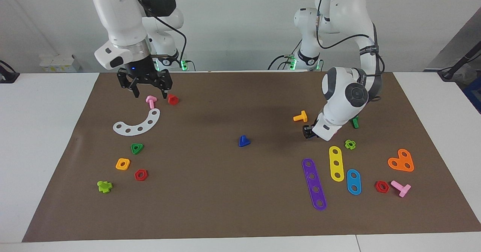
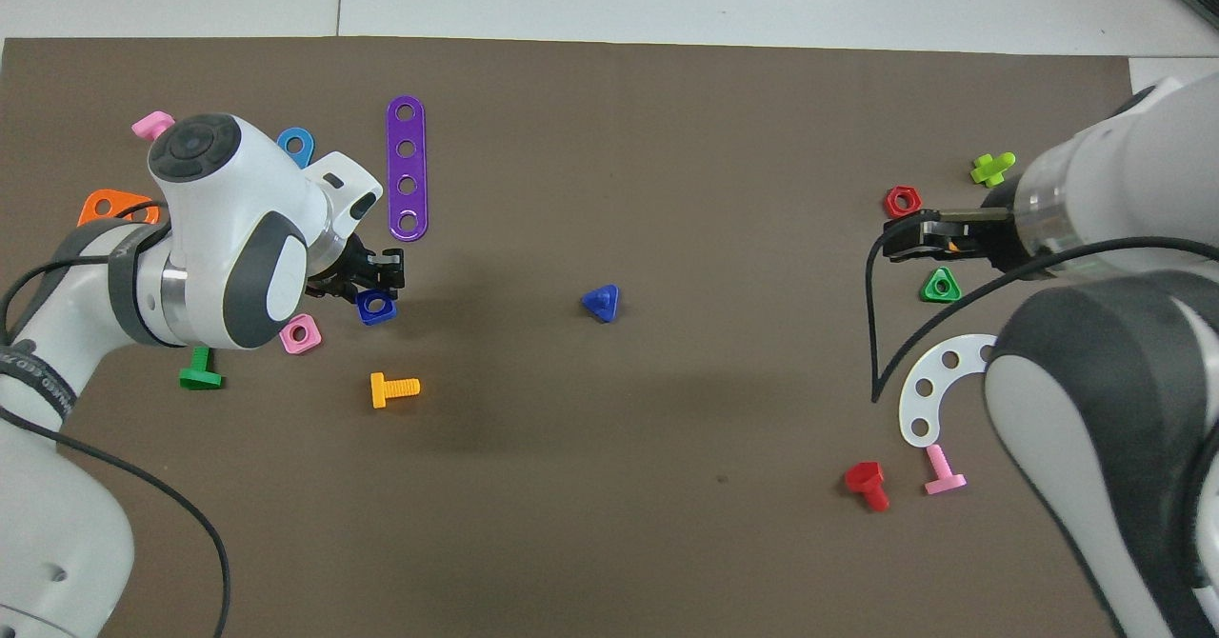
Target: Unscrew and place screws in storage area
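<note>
The blue screw (image 1: pixel 244 141) with a triangular head lies alone in the middle of the brown mat (image 1: pixel 233 207), and also shows in the overhead view (image 2: pixel 602 303). The storage area is at the right arm's end, by the white curved strip (image 1: pixel 137 124) and the green (image 1: pixel 137 148), orange (image 1: pixel 123 164) and red (image 1: pixel 141 175) nuts. My right gripper (image 1: pixel 149 93) is open and empty, raised over the nuts by that strip. My left gripper (image 1: pixel 308 131) is low at the left arm's end, at a blue square nut (image 2: pixel 376 307).
Purple (image 1: pixel 314 184), yellow (image 1: pixel 336 163) and blue (image 1: pixel 353 181) strips lie at the left arm's end, with an orange screw (image 1: pixel 300 116), green screw (image 2: pixel 200 371), pink nut (image 2: pixel 300 333) and orange plate (image 1: pixel 401 161). A red screw (image 1: pixel 173 99) and lime piece (image 1: pixel 105 186) lie by the storage area.
</note>
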{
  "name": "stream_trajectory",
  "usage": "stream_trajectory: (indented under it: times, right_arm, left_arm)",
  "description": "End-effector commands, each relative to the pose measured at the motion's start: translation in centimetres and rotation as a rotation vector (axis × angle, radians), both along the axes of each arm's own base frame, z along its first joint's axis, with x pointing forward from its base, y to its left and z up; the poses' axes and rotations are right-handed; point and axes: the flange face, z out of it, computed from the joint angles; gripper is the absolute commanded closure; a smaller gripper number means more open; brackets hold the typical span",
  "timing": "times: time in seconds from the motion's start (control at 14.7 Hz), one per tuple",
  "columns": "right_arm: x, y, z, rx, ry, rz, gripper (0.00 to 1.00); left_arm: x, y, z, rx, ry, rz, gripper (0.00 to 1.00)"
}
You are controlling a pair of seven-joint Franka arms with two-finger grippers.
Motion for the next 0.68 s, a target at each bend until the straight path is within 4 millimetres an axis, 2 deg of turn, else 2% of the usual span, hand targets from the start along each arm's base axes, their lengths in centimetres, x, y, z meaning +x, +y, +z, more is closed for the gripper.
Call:
stream_trajectory:
  times: [0.0, 0.07, 0.34, 0.41, 0.48, 0.61]
  right_arm:
    - [0.7, 4.7, -3.2, 0.017, -0.019, -0.038, 0.05]
    - [1.0, 6.3, -4.3, 0.021, -0.021, -0.037, 0.05]
    - [1.0, 16.0, -10.2, 0.020, -0.050, -0.060, 0.10]
    - [0.8, 18.0, -11.5, 0.022, -0.057, -0.064, 0.11]
    - [0.7, 19.4, -12.5, 0.027, -0.058, -0.076, 0.12]
    - [0.9, 21.4, -14.6, 0.032, -0.056, -0.068, 0.14]
  left_arm:
    - [-1.5, 1.5, 0.2, 0.003, -0.063, 0.004, 0.23]
    - [-1.2, 1.6, 0.3, 0.004, -0.068, 0.005, 0.00]
    - [0.6, 4.6, 2.0, 0.064, -0.107, -0.045, 0.00]
    - [1.3, 6.2, 3.1, 0.062, -0.120, -0.035, 0.00]
    - [1.9, 8.5, 4.6, 0.062, -0.106, -0.017, 0.00]
    - [2.8, 11.7, 7.7, 0.057, -0.068, -0.054, 0.00]
